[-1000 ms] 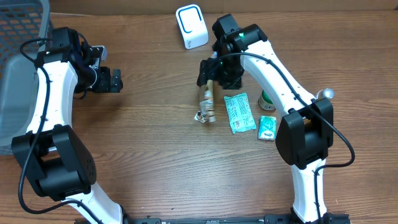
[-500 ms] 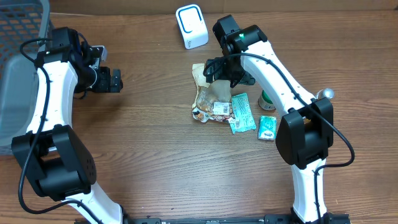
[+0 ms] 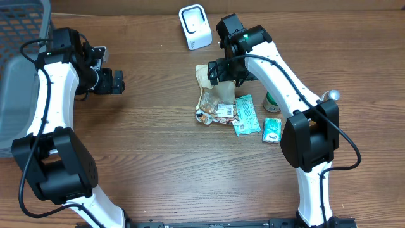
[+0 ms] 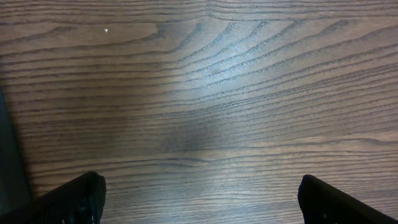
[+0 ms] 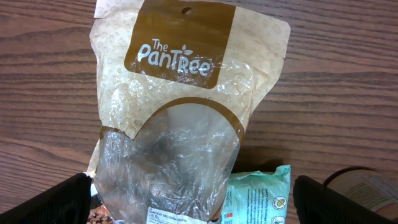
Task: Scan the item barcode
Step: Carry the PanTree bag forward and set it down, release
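A beige and brown snack bag (image 3: 216, 100) printed "The PanTree" lies flat on the wooden table, with a white label near its lower end. In the right wrist view the bag (image 5: 180, 112) fills the middle, and nothing grips it. My right gripper (image 3: 228, 77) hovers over the bag's top end, open, its fingertips (image 5: 62, 202) standing wide on either side. The white barcode scanner (image 3: 195, 26) stands at the back of the table. My left gripper (image 3: 119, 82) is far to the left, open over bare wood (image 4: 205, 112).
A green packet (image 3: 245, 114) lies against the bag's right side, seen also as the green packet (image 5: 258, 199) in the right wrist view. A small green box (image 3: 272, 129) and a round container (image 3: 270, 100) sit further right. A grey basket (image 3: 19, 63) fills the left edge.
A second ago the right gripper held the bag edge-on. The bag has since dropped flat onto the table, and the gripper stands open just above it. The left arm has not moved.
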`<state>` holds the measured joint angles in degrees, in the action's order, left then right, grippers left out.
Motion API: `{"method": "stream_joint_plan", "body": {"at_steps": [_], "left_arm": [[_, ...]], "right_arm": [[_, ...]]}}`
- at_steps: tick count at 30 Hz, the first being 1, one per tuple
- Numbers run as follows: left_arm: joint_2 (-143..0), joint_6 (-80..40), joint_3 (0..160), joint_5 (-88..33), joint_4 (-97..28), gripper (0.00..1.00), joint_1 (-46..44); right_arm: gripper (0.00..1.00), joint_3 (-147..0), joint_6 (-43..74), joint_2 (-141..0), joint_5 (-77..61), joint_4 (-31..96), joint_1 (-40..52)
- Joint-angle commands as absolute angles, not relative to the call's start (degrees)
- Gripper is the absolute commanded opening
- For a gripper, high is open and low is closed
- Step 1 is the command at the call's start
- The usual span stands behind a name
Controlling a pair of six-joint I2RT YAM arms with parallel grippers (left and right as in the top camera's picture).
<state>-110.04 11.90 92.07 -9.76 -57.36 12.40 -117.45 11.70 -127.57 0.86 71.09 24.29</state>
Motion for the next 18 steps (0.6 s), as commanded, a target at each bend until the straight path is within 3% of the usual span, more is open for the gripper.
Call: {"method": "stream_joint_plan", "body": {"at_steps": [1,18], "left_arm": [[-109.9,11.1,93.1,-9.6,-57.3,1.0,12.2],[-109.9,11.1,93.1,-9.6,-57.3,1.0,12.2]], "right_arm": [[1.0,-116.9,11.0,-127.6,1.4,70.8,23.9],[1.0,-117.0,11.0,-126.3,1.4,70.8,23.8]]}}
